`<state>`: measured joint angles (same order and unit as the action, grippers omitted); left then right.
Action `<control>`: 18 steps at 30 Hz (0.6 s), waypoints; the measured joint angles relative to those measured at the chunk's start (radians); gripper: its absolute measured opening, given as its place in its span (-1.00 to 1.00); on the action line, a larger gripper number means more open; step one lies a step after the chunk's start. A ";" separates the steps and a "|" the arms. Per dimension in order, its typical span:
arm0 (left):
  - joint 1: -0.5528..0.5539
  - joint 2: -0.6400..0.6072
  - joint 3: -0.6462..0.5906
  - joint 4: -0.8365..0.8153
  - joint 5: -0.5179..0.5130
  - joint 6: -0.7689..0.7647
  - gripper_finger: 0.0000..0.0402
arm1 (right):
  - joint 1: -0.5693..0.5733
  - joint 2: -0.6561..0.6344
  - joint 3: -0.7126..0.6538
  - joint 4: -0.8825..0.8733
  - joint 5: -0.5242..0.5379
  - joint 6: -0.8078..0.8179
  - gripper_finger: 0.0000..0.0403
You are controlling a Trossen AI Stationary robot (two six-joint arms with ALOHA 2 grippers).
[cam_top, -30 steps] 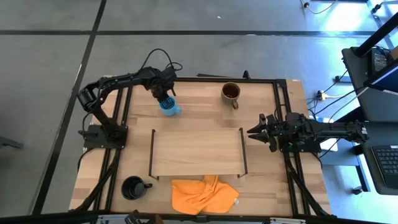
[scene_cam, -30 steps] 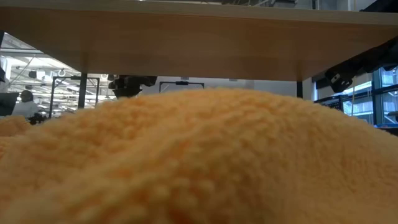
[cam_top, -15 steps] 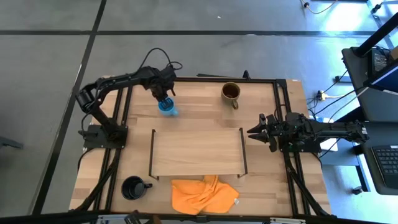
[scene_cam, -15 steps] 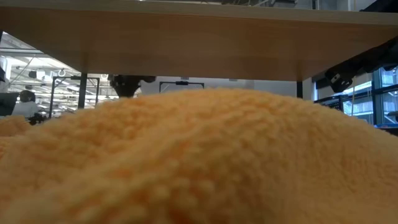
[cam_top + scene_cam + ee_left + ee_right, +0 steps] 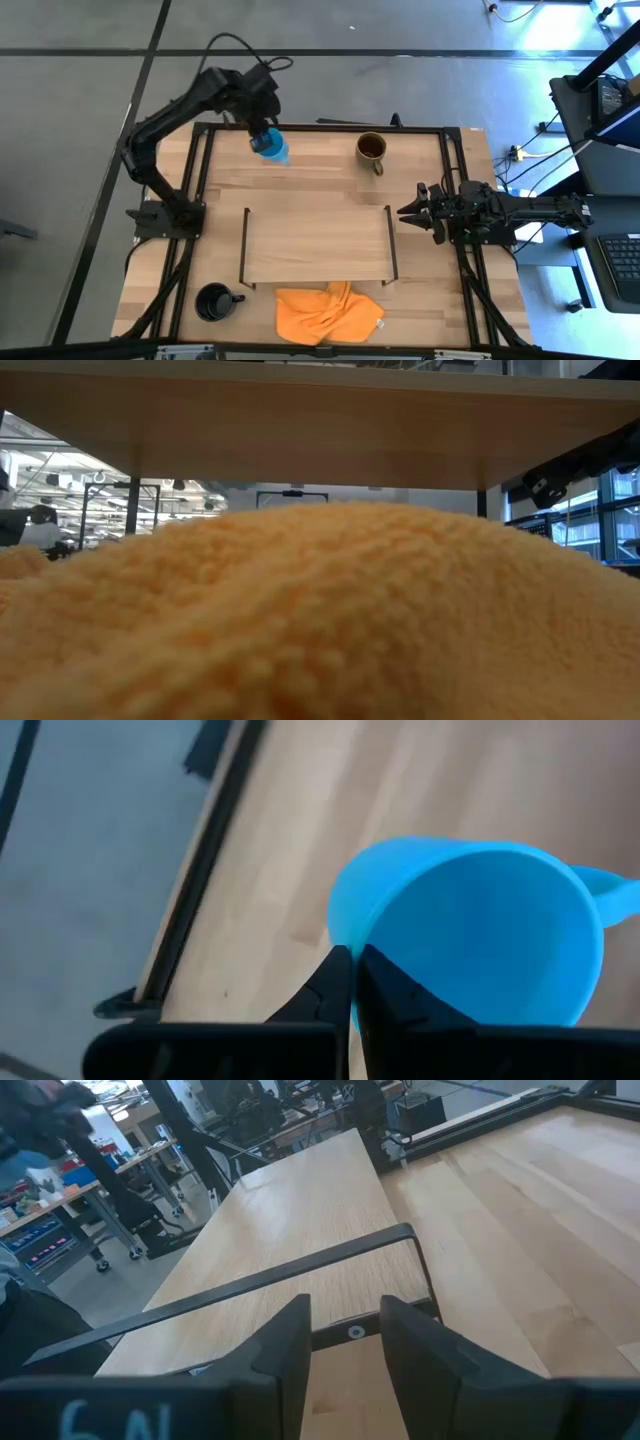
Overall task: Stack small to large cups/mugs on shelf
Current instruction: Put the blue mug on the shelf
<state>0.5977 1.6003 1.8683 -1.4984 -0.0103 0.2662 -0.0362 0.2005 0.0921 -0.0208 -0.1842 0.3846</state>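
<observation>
Light-blue and small, the mug (image 5: 271, 146) hung in our left gripper (image 5: 262, 136) above the far left part of the tabletop (image 5: 320, 185), lifted clear of the wood; in the left wrist view our two dark fingers (image 5: 345, 982) pinched its rim (image 5: 352, 935), one inside the wall and one outside, with the handle (image 5: 607, 890) pointing away to the side. We saw the olive-brown mug (image 5: 372, 149) standing upright near the far edge, to the right of the blue one and well apart from it, its handle turned toward the near side. The shelf (image 5: 318, 245) lay in the middle of the table with its board bare between the thin black end frames. The black mug (image 5: 214, 300) sat at the near left corner, and an orange cloth (image 5: 328, 311) lay crumpled just beyond the shelf's near edge. Our right gripper (image 5: 408, 212) waited beside the shelf's right end frame, its fingers (image 5: 275, 1350) parted a little around nothing.
</observation>
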 joint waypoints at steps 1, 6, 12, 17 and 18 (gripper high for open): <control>-0.028 -0.001 0.021 -0.039 0.001 0.024 -1.00 | 0.000 0.000 0.000 0.000 0.000 0.000 -0.38; -0.172 -0.039 0.033 -0.079 0.074 0.043 -1.00 | 0.000 0.000 0.000 0.000 0.000 0.000 -0.38; -0.381 -0.021 0.030 -0.073 0.073 -0.051 -1.00 | 0.000 0.000 0.000 -0.008 0.000 0.000 -0.38; -0.506 -0.019 0.031 -0.073 0.062 -0.065 -1.00 | 0.000 0.000 0.000 -0.008 0.000 0.000 -0.38; -0.528 -0.019 0.031 -0.073 0.062 -0.074 -1.00 | 0.000 0.000 0.000 -0.008 0.000 0.000 -0.38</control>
<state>0.0696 1.5810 1.8992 -1.5717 0.0521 0.1926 -0.0360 0.2005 0.0917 -0.0288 -0.1841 0.3847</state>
